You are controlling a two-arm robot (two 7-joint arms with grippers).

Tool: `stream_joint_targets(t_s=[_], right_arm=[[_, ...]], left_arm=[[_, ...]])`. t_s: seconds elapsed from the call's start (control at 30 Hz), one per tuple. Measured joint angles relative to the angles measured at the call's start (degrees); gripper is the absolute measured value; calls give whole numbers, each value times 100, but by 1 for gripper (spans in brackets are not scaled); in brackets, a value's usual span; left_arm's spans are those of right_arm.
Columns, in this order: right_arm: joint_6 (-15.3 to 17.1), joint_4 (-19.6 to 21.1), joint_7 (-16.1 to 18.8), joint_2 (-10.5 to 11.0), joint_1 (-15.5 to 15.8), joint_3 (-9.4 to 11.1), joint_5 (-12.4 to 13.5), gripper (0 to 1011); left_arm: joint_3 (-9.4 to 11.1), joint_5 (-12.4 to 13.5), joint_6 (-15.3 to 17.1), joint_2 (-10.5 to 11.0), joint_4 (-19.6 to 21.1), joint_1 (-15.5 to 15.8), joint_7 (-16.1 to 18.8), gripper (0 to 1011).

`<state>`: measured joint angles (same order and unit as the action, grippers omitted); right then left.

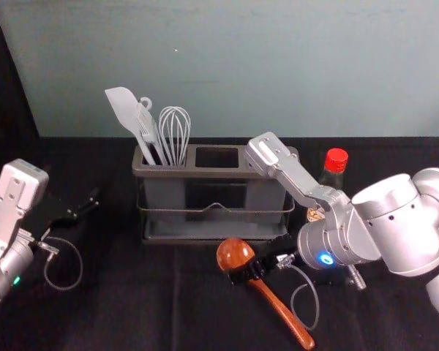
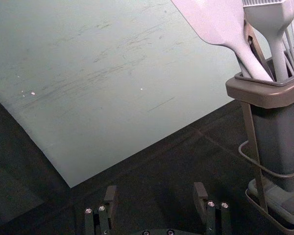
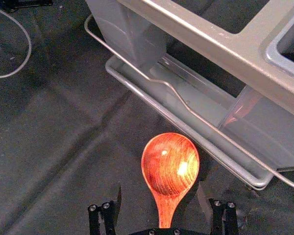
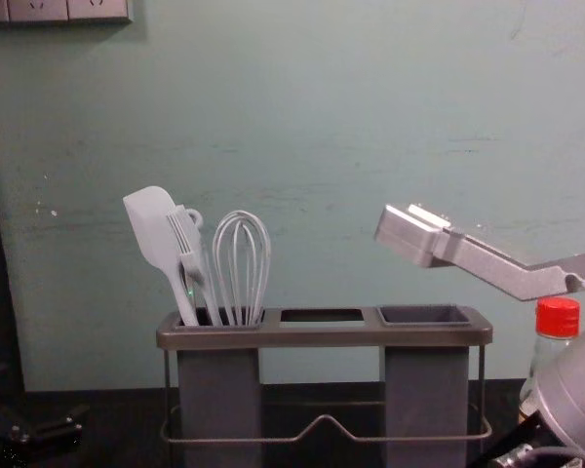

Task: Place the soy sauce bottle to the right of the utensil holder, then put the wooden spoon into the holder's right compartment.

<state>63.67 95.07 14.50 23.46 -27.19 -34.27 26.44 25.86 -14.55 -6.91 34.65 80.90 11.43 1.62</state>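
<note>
Behind the utensil holder (image 1: 216, 174) rises a pale green wall (image 1: 278, 66), and black cloth (image 1: 117, 307) spreads under and in front of it. The wooden spoon (image 1: 235, 253) lies on the cloth in front of the holder, its bowl near the base and its handle slanting away toward the front right. Its neck is between the fingers of the right gripper (image 1: 250, 271), with the bowl just beyond the fingertips, toward the holder.

One spoon and one soy sauce bottle (image 1: 329, 178) are out on the cloth. The bottle stands upright just to the right of the holder, under one red cap (image 1: 336, 159), partly hidden by the right arm (image 1: 406, 223). The holder's left compartment carries one spatula (image 1: 123, 106), one whisk (image 1: 174, 131) and at least one more pale utensil between them.

In its wrist view, the right gripper (image 3: 159, 198) is wide open, pointing down in front of the holder. A gap shows on each side of the spoon's neck, so it has no grip on the spoon. The left gripper (image 1: 86, 208) is parked well to the left of the holder, its fingers wide apart, holding nothing.
</note>
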Motion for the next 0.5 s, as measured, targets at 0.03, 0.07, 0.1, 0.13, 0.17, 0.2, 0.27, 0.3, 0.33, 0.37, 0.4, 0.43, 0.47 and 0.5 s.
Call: stream_joint_targets(t_s=[0.03, 0.07, 0.1, 0.13, 0.17, 0.2, 0.27, 0.3, 0.33, 0.37, 0.4, 0.43, 0.47, 0.5], right_arm=[[5, -50, 1, -24, -19, -12, -31, 1004], [11, -88, 1, -44, -32, -18, -58, 1004], [14, -101, 2, -53, -38, -21, -71, 1004], [15, -113, 3, -61, -43, -23, -84, 1004], [16, -126, 5, -69, -48, -26, -98, 1004], [16, -138, 7, -77, -52, -30, -112, 1004], [15, -180, 22, -101, -62, -37, -149, 1004], [13, -196, 30, -109, -64, -41, -159, 1004], [11, -212, 35, -117, -66, -44, -168, 1004], [4, -241, 49, -132, -71, -50, -192, 1004], [-2, -256, 57, -139, -75, -54, -202, 1004], [-8, -269, 72, -146, -79, -57, -210, 1004], [-19, -300, 96, -159, -91, -71, -233, 1004], [-25, -317, 109, -165, -99, -81, -244, 1004]], left_arm=[[0, 0, 0, 0, 0, 0, 0, 1011], [0, 0, 0, 0, 0, 0, 0, 1011], [0, 0, 0, 0, 0, 0, 0, 1011], [0, 0, 0, 0, 0, 0, 0, 1011], [0, 0, 0, 0, 0, 0, 0, 1011], [0, 0, 0, 0, 0, 0, 0, 1011], [0, 0, 0, 0, 0, 0, 0, 1012], [0, 0, 0, 0, 0, 0, 0, 1012], [0, 0, 0, 0, 0, 0, 0, 1012], [0, 0, 0, 0, 0, 0, 0, 1011], [0, 0, 0, 0, 0, 0, 0, 1011], [0, 0, 0, 0, 0, 0, 0, 1012], [0, 0, 0, 0, 0, 0, 0, 1011], [0, 0, 0, 0, 0, 0, 0, 1011]])
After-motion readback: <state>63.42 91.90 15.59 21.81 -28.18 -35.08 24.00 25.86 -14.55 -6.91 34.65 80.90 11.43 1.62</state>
